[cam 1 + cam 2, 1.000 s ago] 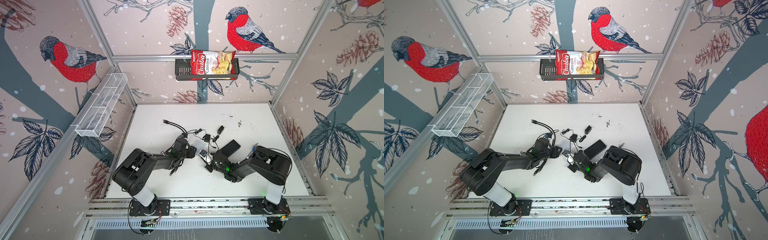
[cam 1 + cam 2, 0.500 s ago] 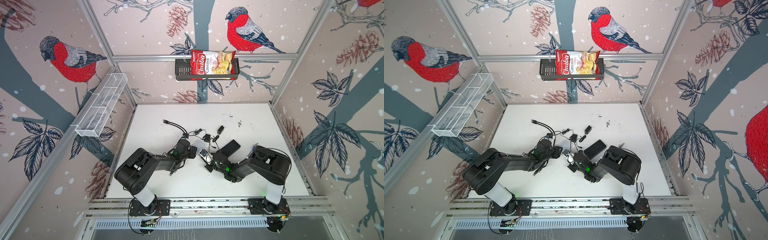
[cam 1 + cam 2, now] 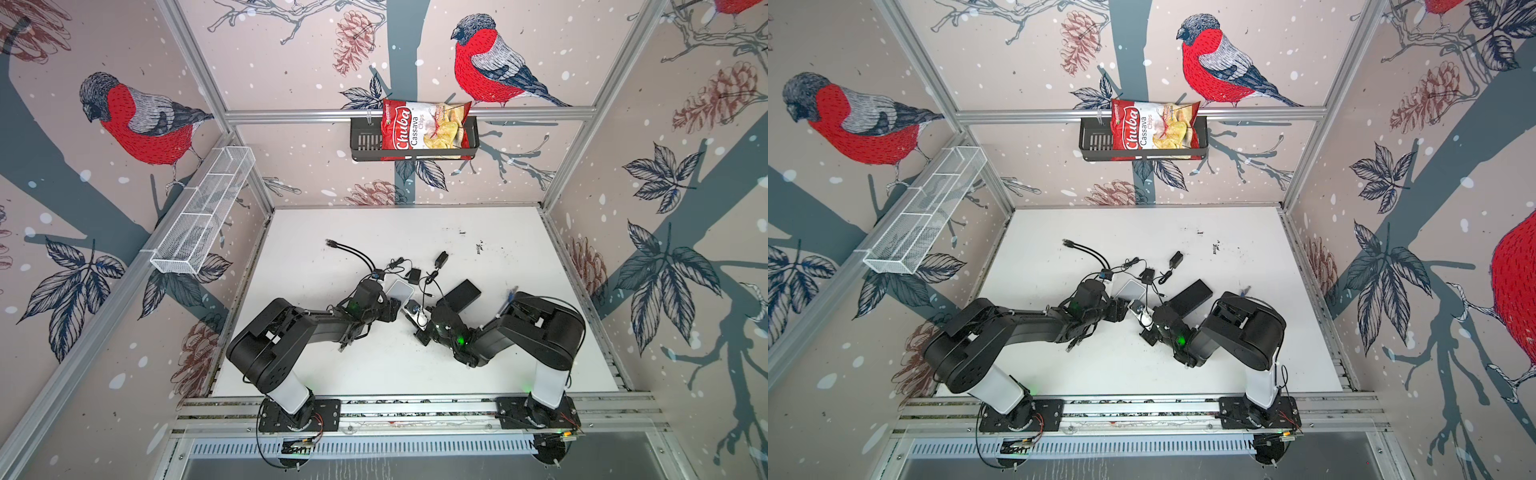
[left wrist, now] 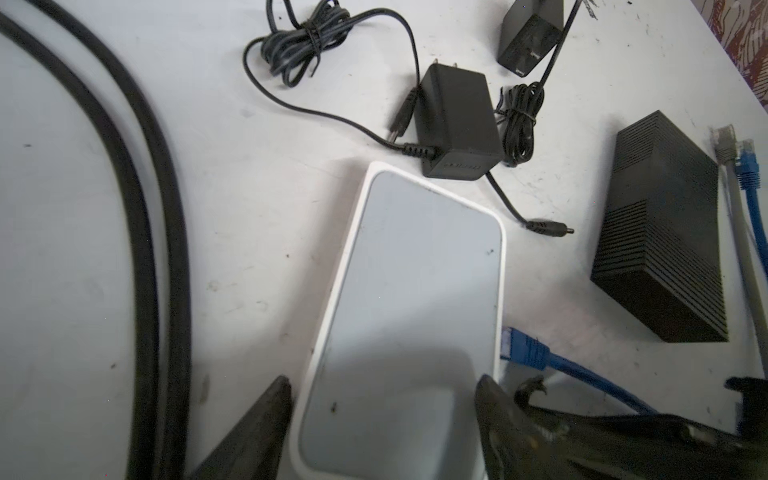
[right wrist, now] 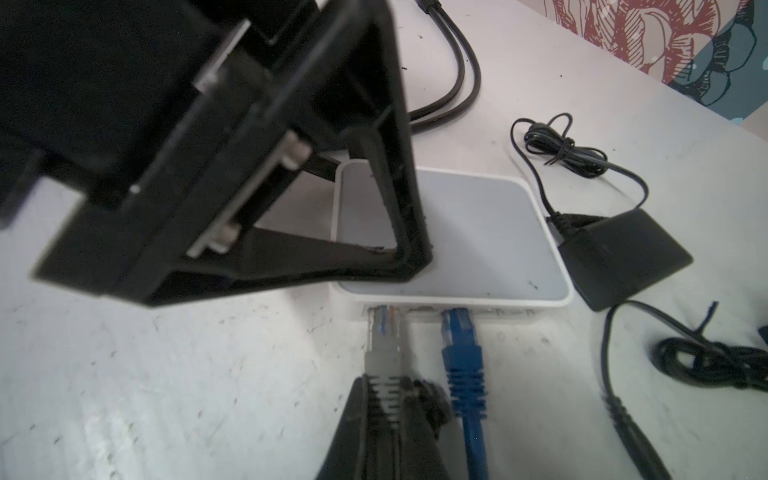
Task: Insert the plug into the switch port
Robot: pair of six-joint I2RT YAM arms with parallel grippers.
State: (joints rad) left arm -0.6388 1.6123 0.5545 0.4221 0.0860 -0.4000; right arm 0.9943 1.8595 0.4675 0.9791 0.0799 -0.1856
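Right claw (image 5: 388, 390): pressed together on the ribbed boot of the grey plug (image 5: 384, 332), pinching it just behind the clear tip.
Left claw (image 4: 384, 399): spread, one finger on each side of the white switch (image 4: 415, 270), straddling its left end; whether the fingers touch its sides cannot be told.
Plug position: the grey tip sits at the mouth of the end port (image 5: 382, 308) on the switch's right-hand edge and is lined up with it. Whether it has clicked home cannot be told.
Neighbour: a blue plug (image 5: 459, 332) is seated in a port just beside the grey one, its cable trailing back toward the right arm.
Switch position: flat on the white surface (image 5: 166, 374) near the middle, between the two arms.
Handling: the plug looks light, with a hard clear tip and a softer rubbery boot. The cable behind it is springy and likely to tug sideways.
Where to hold: the boot, close to the tip, so that the push runs straight along the plug.
Switch handling: a small, smooth plastic box, probably light enough to slide under the push unless braced at its sides.
Nearby: a power adapter (image 5: 623, 257) lies just beside the switch's far end, and a black box (image 4: 660, 232) lies apart on the right.
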